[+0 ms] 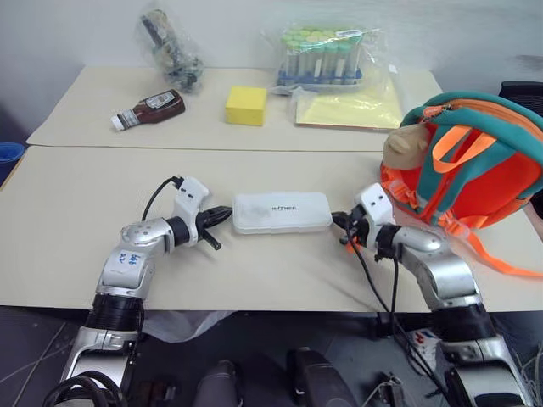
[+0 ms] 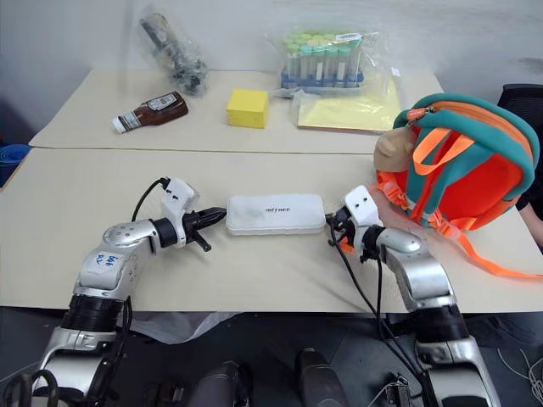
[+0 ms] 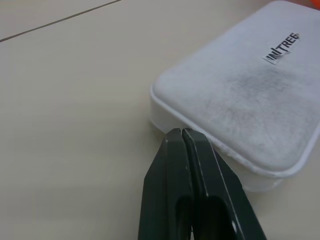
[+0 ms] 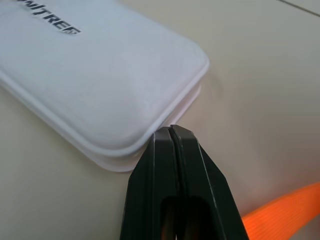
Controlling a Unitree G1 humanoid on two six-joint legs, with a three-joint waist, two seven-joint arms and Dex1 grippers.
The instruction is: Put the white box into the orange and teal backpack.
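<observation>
On the beige table (image 1: 76, 220), the white box (image 1: 282, 212) lies flat near the middle, the orange and teal backpack (image 1: 475, 161) toward the right edge. Left gripper (image 3: 181, 137) and right gripper (image 4: 170, 134), both closed and empty, press its short ends. It looks light, rigid and slick; squeezing it end-to-end seems best.

bare table (image 1: 102, 220) around white box (image 1: 282, 212); backpack (image 1: 475, 161) blocks far right; clutter along back edge.
</observation>
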